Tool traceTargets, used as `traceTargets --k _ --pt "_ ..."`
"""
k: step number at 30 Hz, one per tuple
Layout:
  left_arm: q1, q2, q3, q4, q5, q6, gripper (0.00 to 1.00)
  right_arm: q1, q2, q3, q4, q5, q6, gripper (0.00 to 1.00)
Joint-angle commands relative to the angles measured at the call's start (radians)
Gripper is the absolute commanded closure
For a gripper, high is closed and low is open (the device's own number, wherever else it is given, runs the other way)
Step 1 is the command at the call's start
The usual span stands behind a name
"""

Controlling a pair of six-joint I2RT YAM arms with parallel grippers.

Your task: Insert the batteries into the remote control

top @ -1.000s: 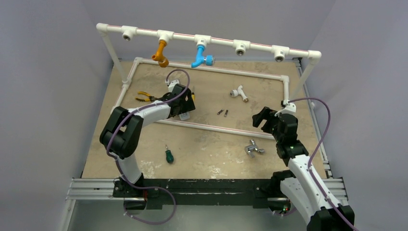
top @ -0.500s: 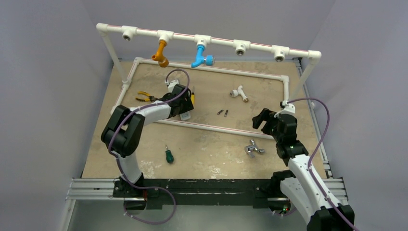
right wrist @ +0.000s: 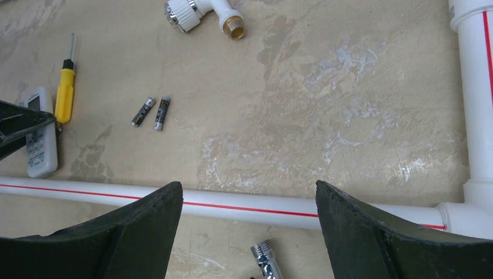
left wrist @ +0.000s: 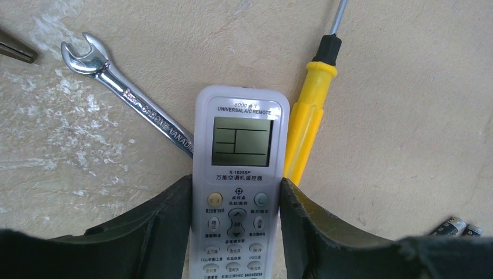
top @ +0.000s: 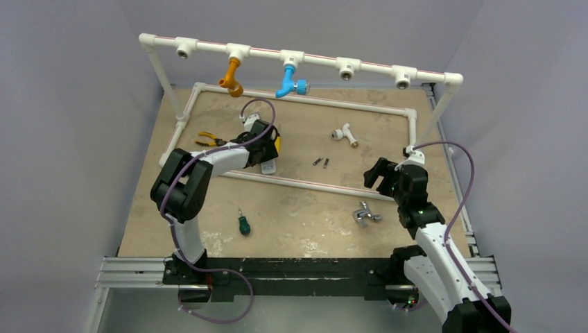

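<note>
The white remote control (left wrist: pixel 241 174) lies face up on the table, screen away from the wrist, buttons showing. My left gripper (left wrist: pixel 235 186) has a finger pressed against each long side of it, shut on it. In the top view the remote (top: pixel 267 166) pokes out under the left gripper (top: pixel 267 149). The two small dark batteries (top: pixel 320 162) lie side by side on the table to its right, also seen in the right wrist view (right wrist: pixel 151 113) and in the left wrist view's corner (left wrist: pixel 456 226). My right gripper (right wrist: pixel 249 192) is open and empty, hovering above the white pipe.
A yellow-handled screwdriver (left wrist: pixel 305 128) touches the remote's right side; a silver wrench (left wrist: pixel 128 96) lies on its left. A white pipe (right wrist: pixel 244 203) crosses the table. A silver tap fitting (top: pixel 364 214), a white pipe tee (top: pixel 343 133), a green screwdriver (top: pixel 243 223) and pliers (top: pixel 208 141) lie around.
My left gripper has closed on the remote. The right arm has barely moved.
</note>
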Motion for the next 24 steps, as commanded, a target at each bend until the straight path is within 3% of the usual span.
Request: traceTargets --k 1,6,8,10,18,24 --pt "0.007 0.008 0.022 -0.022 -0.006 0.002 0.55 0.001 -0.02 0.047 -0.006 0.002 -0.01 0.17" --pt "0.006 -0.008 0.006 -0.012 0.001 0.01 0.73 0.001 -0.028 0.045 -0.011 0.0 -0.01 0.17" --pt "0.007 -0.026 -0.006 -0.007 0.005 0.016 0.83 0.001 -0.033 0.046 -0.015 -0.004 -0.011 0.17" --pt "0.006 -0.057 -0.029 0.009 0.012 0.02 1.0 0.001 -0.043 0.042 -0.012 -0.015 -0.012 0.17" --pt "0.006 -0.27 -0.204 0.216 0.164 -0.017 1.0 0.001 -0.216 -0.082 0.219 -0.207 0.0 0.14" --pt "0.006 -0.375 -0.343 0.439 0.37 -0.081 1.0 0.001 -0.24 -0.087 0.254 -0.361 0.019 0.14"
